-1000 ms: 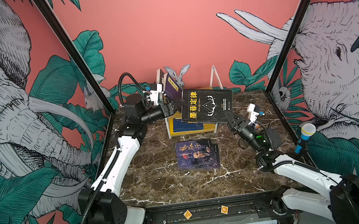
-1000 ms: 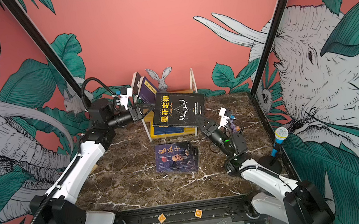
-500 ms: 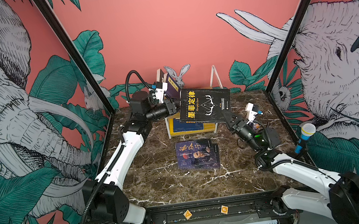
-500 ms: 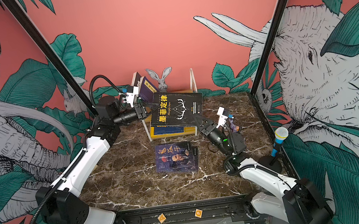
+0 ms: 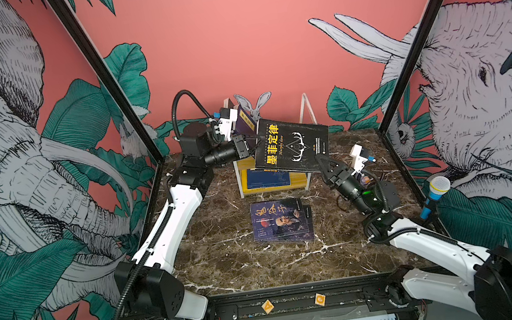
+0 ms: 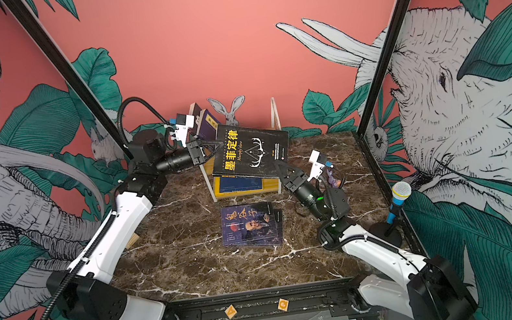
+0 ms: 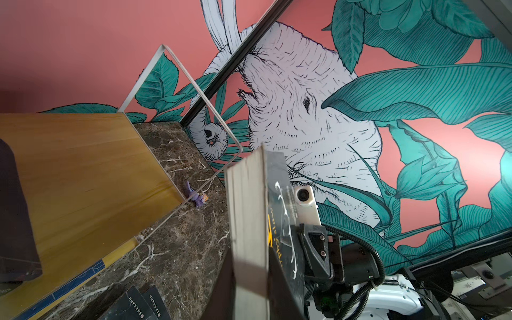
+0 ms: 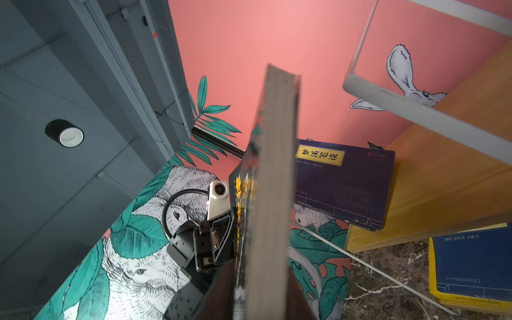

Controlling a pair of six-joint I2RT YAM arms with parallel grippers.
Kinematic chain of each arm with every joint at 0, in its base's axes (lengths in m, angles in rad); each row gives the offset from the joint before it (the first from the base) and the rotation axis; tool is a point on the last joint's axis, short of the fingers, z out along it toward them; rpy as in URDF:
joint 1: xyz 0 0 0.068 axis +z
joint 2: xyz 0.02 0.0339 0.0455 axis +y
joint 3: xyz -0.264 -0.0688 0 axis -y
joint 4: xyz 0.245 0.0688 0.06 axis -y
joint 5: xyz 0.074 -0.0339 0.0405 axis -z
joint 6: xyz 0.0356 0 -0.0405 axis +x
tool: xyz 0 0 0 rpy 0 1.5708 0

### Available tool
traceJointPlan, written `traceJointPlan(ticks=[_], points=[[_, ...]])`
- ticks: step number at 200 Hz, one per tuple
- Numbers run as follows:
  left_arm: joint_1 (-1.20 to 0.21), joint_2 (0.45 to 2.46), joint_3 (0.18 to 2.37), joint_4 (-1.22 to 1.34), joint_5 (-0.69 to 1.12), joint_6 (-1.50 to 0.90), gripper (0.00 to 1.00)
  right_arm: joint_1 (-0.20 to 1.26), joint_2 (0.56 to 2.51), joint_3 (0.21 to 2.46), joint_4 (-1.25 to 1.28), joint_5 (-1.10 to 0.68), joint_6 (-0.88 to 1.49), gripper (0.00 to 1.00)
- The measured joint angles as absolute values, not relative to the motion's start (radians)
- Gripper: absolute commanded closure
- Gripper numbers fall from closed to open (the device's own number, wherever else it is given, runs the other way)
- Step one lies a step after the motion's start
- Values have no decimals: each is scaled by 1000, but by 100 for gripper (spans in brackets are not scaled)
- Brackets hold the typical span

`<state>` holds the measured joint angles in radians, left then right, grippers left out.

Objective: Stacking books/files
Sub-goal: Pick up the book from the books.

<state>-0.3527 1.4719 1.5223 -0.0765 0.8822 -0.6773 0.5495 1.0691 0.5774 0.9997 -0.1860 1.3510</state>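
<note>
A black book (image 5: 291, 144) with a yellow title hangs tilted above the rack in both top views. My left gripper (image 5: 253, 140) is shut on its upper left corner; the left wrist view shows the page edge (image 7: 249, 221) clamped between the dark fingers (image 7: 221, 279). My right gripper (image 5: 319, 160) sits at the lower right corner with the book's edge (image 8: 277, 171) between its fingers; whether they still press is unclear. A navy book with a bearded face (image 5: 278, 220) lies flat on another on the table. A navy book with a yellow label (image 8: 343, 182) leans in the rack.
The wooden rack with a white wire frame (image 5: 303, 110) stands at the back, and a blue and yellow book (image 5: 267, 179) lies under its shelf. A small purple figure (image 7: 198, 198) lies on the marble table (image 5: 227, 256). A blue toy microphone (image 5: 436, 191) stands at the right edge.
My left gripper moved right to the black book's upper left corner and closed on it. The book and my right arm have barely moved.
</note>
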Motion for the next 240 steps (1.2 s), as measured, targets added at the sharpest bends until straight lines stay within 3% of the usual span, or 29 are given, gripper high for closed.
traceJointPlan(ticks=[27, 84, 102, 143, 240], points=[[-364, 1488, 1645, -205, 870, -576, 100, 557, 975, 578, 894, -161, 1301, 31], [-363, 1557, 1965, -421, 783, -364, 100, 557, 711, 723, 453, -69, 1109, 30], [-357, 1586, 2052, -487, 753, -289, 100, 558, 686, 786, 346, -44, 1058, 34], [-359, 1668, 2232, -639, 647, -130, 100, 608, 778, 959, 135, 16, 955, 57], [-435, 1864, 2420, -879, 268, 103, 100, 813, 1213, 1457, -218, 282, 619, 78]])
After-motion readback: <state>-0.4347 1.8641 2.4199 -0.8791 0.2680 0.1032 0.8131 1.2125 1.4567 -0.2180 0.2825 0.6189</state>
